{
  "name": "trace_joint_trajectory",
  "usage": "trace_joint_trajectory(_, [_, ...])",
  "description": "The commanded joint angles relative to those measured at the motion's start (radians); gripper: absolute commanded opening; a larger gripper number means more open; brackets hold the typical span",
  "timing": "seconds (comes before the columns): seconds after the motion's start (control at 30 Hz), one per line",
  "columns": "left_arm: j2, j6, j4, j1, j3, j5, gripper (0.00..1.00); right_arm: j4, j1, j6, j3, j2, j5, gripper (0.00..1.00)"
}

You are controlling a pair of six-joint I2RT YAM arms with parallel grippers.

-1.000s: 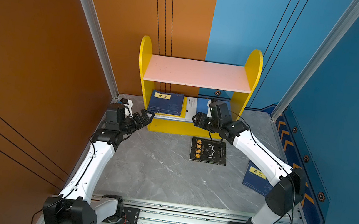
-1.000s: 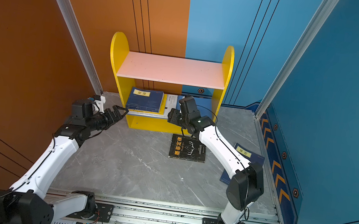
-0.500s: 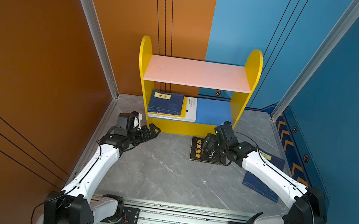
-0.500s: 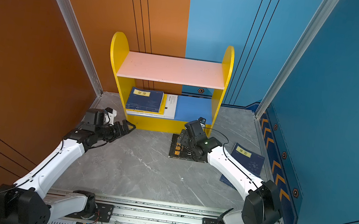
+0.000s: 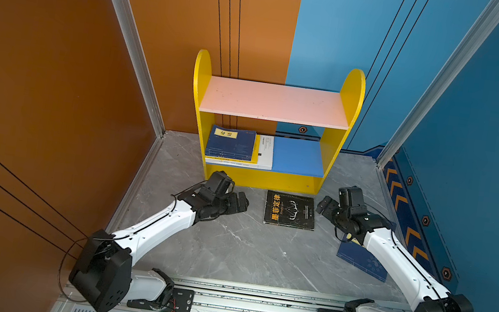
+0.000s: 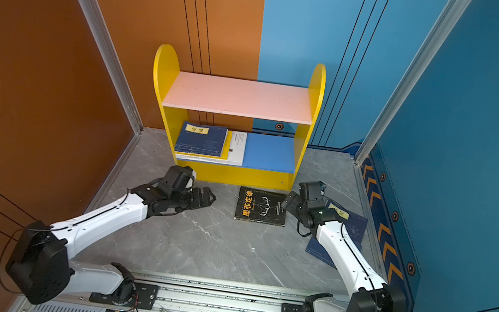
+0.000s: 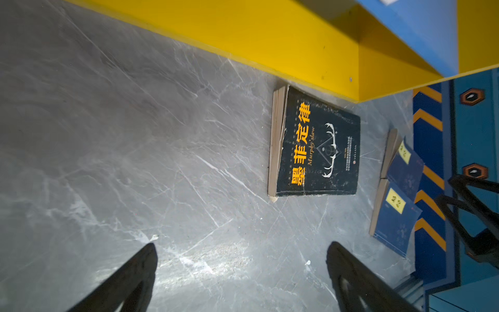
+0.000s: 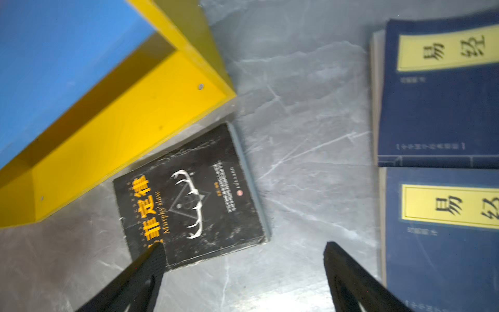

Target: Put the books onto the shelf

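Note:
The shelf (image 5: pixel 266 179) stands at the back, its pink upper board (image 6: pixel 239 97) bare. On its blue lower board a navy book (image 5: pixel 231 142) tops a yellow one and a white book (image 5: pixel 266 152). A black book with orange characters (image 5: pixel 290 209) (image 7: pixel 318 146) (image 8: pixel 194 194) lies flat on the floor just before the shelf. Two navy books (image 8: pixel 437 108) (image 7: pixel 397 213) (image 6: pixel 351 224) lie to its right, partly under the right arm. My left gripper (image 5: pixel 240 202) (image 7: pixel 241 244) hangs open and empty left of the black book. My right gripper (image 5: pixel 322 205) (image 8: pixel 243 244) is open and empty at that book's right edge.
An orange wall (image 5: pixel 52 86) closes the left side. A blue wall with a chevron strip (image 5: pixel 409 232) closes the right. The arms' metal rail (image 5: pixel 254 300) runs along the front. Grey marble floor (image 5: pixel 244 252) lies between rail and black book.
My right gripper drew back from the shelf's lower board, came down to the right of the black book and opened wider. The left gripper swung from the shelf's left side toward the book.

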Motion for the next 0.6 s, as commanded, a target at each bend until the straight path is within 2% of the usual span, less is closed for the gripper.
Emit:
trace_joint_trajectory(0.0, [0.063, -0.069, 0.068, -0.057, 0.042, -0.089, 1.00, 0.104, -0.052, 0.013, -0.061, 0.019, -0.147, 0.93])
trace_joint_trajectory(0.13, [0.169, -0.090, 0.073, -0.125, 0.107, -0.118, 0.98, 0.146, -0.072, -0.013, -0.047, 0.112, -0.263, 0.91])
trace_joint_trajectory(0.57, [0.402, -0.154, 0.116, -0.224, 0.263, -0.207, 0.96, 0.140, -0.095, -0.163, 0.041, 0.319, -0.403, 0.82])
